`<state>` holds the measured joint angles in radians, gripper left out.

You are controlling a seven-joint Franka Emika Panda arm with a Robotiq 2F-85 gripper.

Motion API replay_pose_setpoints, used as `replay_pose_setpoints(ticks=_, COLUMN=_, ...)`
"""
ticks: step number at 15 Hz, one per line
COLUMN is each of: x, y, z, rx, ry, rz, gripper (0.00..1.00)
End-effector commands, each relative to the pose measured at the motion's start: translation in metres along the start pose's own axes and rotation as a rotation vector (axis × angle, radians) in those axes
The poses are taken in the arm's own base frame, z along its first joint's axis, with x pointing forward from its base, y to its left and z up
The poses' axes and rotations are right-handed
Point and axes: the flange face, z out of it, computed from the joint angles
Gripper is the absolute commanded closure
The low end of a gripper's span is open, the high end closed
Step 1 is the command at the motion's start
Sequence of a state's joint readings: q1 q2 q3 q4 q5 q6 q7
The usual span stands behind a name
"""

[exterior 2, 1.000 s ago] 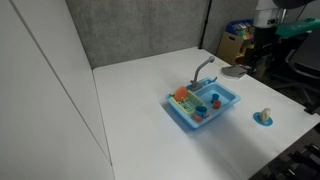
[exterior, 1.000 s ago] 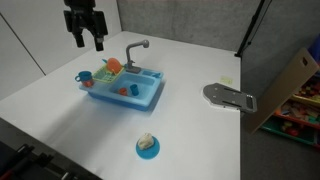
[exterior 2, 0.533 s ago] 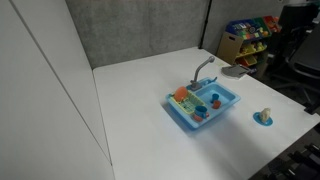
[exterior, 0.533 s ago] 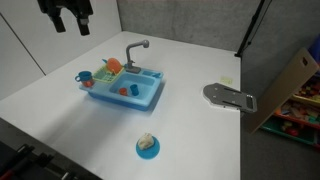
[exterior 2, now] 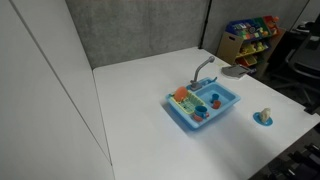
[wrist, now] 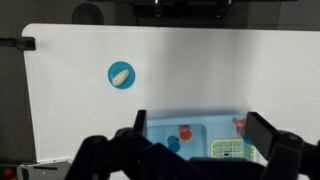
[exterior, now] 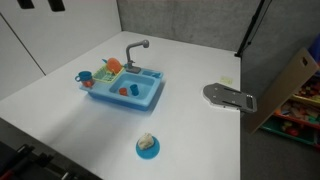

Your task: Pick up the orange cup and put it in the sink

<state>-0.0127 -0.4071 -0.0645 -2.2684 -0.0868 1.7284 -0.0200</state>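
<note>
The orange cup (exterior: pixel 124 91) sits inside the basin of the blue toy sink (exterior: pixel 148 98), which stands on the white table and has a grey faucet (exterior: pixel 135 48). Both also show in the other exterior view: cup (exterior 2: pixel 198 112), sink (exterior 2: pixel 228 103). In the wrist view my gripper (wrist: pixel 201 122) is open and empty, high above the sink (wrist: pixel 205 120), with the cup (wrist: pixel 185 131) seen between the fingers. In an exterior view only dark tips of the gripper (exterior: pixel 57 5) show at the top edge.
A larger orange-and-green piece (exterior: pixel 110 66) and a light-blue cup (exterior: pixel 85 78) sit at the sink's rack end. A small round blue dish (exterior: pixel 147 146) with a pale object lies in front. A grey flat object (exterior: pixel 230 96) and a cardboard box (exterior: pixel 290 85) are near the table's far edge.
My gripper has risen and moved away from above the sink, almost leaving the top of the exterior view. The cup and sink have not moved.
</note>
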Motion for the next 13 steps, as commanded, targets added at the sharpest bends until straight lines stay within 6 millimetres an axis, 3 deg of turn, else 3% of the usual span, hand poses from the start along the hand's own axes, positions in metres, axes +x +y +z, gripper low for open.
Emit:
replay_pose_setpoints(ticks=1, x=-0.041, y=0.008, z=-0.027, rx=0.021, ry=0.015, rz=0.031, gripper=0.00)
replay_pose_setpoints(ticks=7, x=-0.078, y=0.010, z=-0.052, rx=0.072, ry=0.075, rz=0.044, gripper=0.00)
replay_pose_setpoints(ticks=13, x=-0.078, y=0.007, z=-0.048, rx=0.072, ry=0.070, rz=0.034, gripper=0.00)
